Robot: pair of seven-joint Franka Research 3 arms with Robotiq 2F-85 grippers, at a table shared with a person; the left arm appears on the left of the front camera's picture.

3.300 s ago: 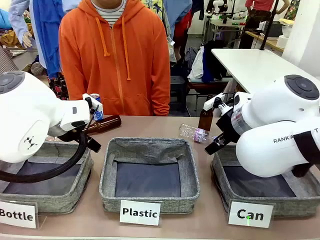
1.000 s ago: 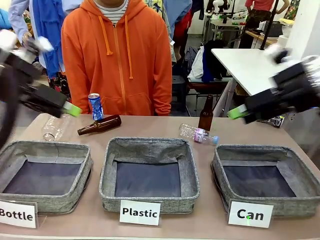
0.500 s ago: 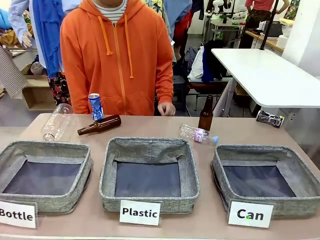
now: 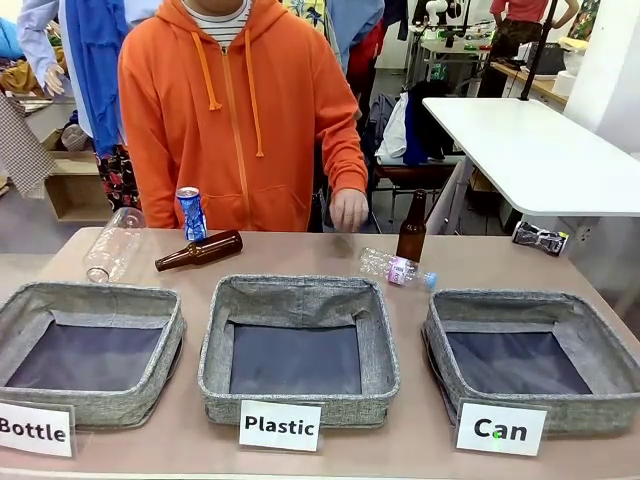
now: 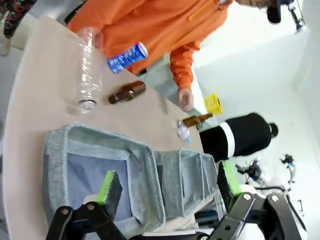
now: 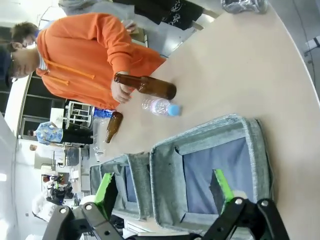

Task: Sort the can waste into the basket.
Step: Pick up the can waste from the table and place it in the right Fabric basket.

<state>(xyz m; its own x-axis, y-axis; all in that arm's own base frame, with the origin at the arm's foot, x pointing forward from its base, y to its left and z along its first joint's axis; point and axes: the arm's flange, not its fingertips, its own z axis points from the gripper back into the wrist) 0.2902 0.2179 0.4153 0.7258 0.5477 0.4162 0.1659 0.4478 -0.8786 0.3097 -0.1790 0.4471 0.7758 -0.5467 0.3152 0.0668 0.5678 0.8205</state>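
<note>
The blue can (image 4: 188, 213) stands upright at the table's far left, in front of the person; the left wrist view has it (image 5: 127, 56) beyond the clear bottle. The black crushed can (image 4: 540, 237) lies at the far right edge of the table and sits at the top of the right wrist view (image 6: 245, 5). The grey basket (image 4: 515, 362) with the "Can" card (image 4: 500, 428) holds nothing. My right gripper (image 6: 162, 187) hangs open high up, back out of the front view. My left gripper (image 5: 167, 185) is open high up, also back out of the front view.
Two like baskets, "Plastic" (image 4: 297, 360) and "Bottle" (image 4: 85, 355), line the front. A lying brown bottle (image 4: 200, 250), a large clear bottle (image 4: 112, 245), a small plastic bottle (image 4: 395, 268) and an upright brown bottle (image 4: 411, 230) sit behind. The person's hand (image 4: 348, 210) hovers near the upright bottle.
Both arms have swung up and out of the front view. The person's hand has come forward over the table's far edge, toward the upright brown bottle.
</note>
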